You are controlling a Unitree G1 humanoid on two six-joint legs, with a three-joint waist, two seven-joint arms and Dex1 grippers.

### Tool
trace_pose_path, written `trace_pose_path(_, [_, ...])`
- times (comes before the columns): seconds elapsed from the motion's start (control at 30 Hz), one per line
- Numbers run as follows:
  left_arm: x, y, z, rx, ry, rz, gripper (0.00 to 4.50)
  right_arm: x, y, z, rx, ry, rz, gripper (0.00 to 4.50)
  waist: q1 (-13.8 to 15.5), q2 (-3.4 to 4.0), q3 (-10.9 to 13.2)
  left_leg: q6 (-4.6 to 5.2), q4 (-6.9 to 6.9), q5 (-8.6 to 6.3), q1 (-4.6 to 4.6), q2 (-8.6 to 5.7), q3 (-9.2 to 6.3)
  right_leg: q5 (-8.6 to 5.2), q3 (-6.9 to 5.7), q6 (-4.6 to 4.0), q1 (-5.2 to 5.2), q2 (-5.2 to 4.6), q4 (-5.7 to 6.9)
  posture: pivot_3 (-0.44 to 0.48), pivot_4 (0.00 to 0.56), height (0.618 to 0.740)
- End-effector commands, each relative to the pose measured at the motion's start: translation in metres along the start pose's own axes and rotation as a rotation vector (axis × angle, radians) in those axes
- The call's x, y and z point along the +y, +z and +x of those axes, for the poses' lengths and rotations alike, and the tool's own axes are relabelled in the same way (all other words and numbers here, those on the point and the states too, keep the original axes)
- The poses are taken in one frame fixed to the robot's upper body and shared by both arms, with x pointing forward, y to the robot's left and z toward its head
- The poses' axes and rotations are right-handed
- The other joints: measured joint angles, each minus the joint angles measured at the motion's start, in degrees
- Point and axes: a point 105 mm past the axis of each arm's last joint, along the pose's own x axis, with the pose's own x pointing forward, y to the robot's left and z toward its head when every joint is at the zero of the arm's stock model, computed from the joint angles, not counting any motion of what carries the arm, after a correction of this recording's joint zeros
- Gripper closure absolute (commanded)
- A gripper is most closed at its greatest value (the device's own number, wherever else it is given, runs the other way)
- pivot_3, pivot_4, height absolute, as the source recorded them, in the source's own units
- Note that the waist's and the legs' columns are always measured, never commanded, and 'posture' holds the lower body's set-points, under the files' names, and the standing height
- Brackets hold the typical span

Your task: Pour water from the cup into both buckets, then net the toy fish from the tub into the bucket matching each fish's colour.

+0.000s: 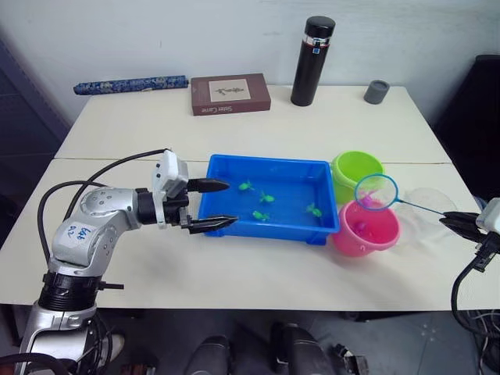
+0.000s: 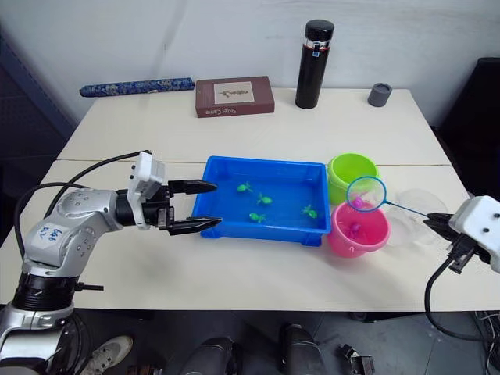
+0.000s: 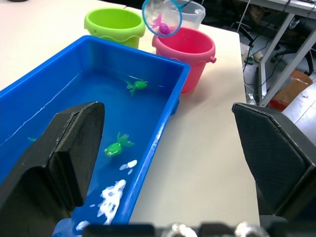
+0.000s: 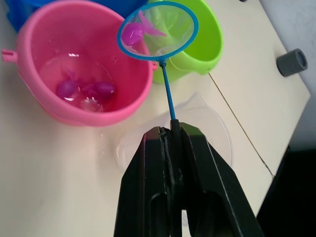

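**Camera Setup**

Head pair looks down from the table's (image 1: 258,266) near edge toward its far edge; left wrist view sits close along the tub (image 3: 59,89); right wrist view hangs close above the pink bucket (image 4: 74,59); all share both buckets.

The tub (image 1: 266,173), the green bucket (image 1: 355,169) and the pink bucket (image 4: 74,54) are glossy moulded plastic. The net (image 4: 158,30) has fine translucent mesh on a smooth blue rim. The cup (image 4: 207,123) is clear plastic. The table (image 1: 258,125) is smooth and matt. The flask (image 1: 312,61) is satin black; the cap (image 1: 376,91) is matt grey.
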Motion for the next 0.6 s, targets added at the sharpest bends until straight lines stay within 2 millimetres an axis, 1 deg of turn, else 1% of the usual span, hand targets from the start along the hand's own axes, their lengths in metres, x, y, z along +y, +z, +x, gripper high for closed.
trace_pose_path(0.03, [0.003, 0.007, -0.004, -0.013, 0.003, 0.042, 0.04, -0.011, 0.002, -0.010, -0.002, -0.077, -0.063, 4.50, 0.1, 0.00, 0.0, 0.00, 0.00, 0.00, 0.04, 0.00, 0.01, 0.00, 0.01, 0.00, 0.02, 0.00, 0.01, 0.000, 0.150, 0.739])
trace_pose_path(0.3, [0.008, 0.005, -0.010, -0.007, 0.015, 0.045, 0.04, -0.005, -0.004, -0.008, -0.008, -0.140, -0.199, 4.50, 0.1, 0.00, 0.0, -0.01, -0.04, 0.00, 0.21, -0.01, 0.07, -0.01, 0.08, -0.02, 0.13, 0.01, 0.03, 0.000, 0.150, 0.739])
trace_pose_path(0.43, [0.010, 0.004, -0.012, -0.005, 0.016, 0.047, 0.04, -0.009, -0.002, -0.011, -0.054, -0.257, -0.320, 4.50, 0.1, 0.00, 0.0, -0.02, -0.04, 0.01, 0.24, -0.01, 0.09, -0.01, 0.10, -0.02, 0.13, 0.01, 0.05, 0.000, 0.150, 0.739])
trace_pose_path(0.6, [0.012, 0.003, -0.013, -0.002, 0.017, 0.050, 0.04, -0.005, -0.012, -0.011, -0.062, -0.328, -0.403, 4.50, 0.0, 0.00, 0.0, -0.02, -0.05, 0.01, 0.27, -0.02, 0.15, -0.01, 0.17, -0.02, 0.13, 0.02, 0.07, 0.000, 0.150, 0.739])
